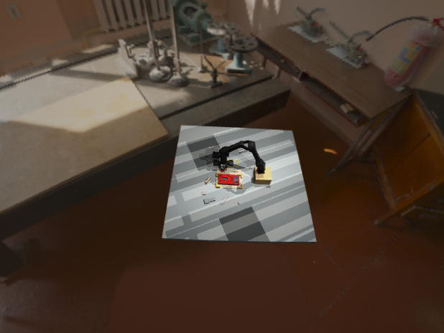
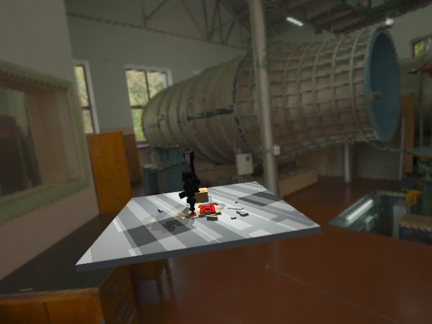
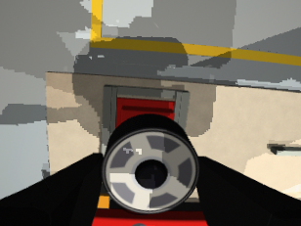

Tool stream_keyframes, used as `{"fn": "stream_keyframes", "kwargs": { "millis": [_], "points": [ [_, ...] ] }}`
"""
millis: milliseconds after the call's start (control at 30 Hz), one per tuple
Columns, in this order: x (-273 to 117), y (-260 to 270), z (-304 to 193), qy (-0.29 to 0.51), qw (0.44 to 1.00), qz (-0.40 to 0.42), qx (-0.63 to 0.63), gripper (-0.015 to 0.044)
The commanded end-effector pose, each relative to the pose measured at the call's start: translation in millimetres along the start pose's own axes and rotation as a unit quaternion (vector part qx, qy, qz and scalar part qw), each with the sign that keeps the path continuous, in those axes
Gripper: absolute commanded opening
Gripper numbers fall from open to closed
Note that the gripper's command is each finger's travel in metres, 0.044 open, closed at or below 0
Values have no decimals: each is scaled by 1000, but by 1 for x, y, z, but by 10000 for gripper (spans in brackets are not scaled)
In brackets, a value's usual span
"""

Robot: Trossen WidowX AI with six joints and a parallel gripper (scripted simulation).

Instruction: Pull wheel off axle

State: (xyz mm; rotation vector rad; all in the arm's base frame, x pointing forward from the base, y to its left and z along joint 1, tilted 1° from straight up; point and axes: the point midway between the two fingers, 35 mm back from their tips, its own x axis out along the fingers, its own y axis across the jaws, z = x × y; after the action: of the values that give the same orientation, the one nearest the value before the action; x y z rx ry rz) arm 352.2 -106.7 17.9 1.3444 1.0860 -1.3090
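Observation:
My gripper (image 1: pixel 223 166) (image 2: pixel 191 210) (image 3: pixel 150 164) points down and is shut on the wheel. The wheel (image 3: pixel 172 170), grey with a spoked face and a black rim, sits level between the fingertips. Its hub centre is dark; I cannot tell whether the axle top is inside it. The red block (image 3: pixel 144 108) (image 1: pixel 223 170) (image 2: pixel 193 213) with grey side strips stands below, on the beige board (image 3: pixel 244 113). The rest of the axle is hidden. The marked area's yellow outline (image 3: pixel 147 47) (image 1: pixel 238 163) (image 2: pixel 175 214) lies on the table just beyond the board's edge.
A red tray-like part (image 1: pixel 228 179) (image 2: pixel 207 209) lies beside the gripper, with yellow corner pieces around it. A tan box (image 1: pixel 263 176) (image 2: pixel 201 195) stands near the arm's base. A small wooden block (image 1: pixel 207 180) (image 2: pixel 212 218) and a dark flat piece (image 1: pixel 209 201) (image 2: pixel 242 213) lie on the table.

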Motion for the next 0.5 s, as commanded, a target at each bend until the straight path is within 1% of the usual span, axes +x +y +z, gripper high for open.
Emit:
{"fn": "stream_keyframes", "kwargs": {
  "millis": [0, 467],
  "points": [
    [-5, 0, 0, 0, 1000, 3, 1, 0],
    [-9, 0, 0, -1, 1000, 3, 2, 0]
  ]
}}
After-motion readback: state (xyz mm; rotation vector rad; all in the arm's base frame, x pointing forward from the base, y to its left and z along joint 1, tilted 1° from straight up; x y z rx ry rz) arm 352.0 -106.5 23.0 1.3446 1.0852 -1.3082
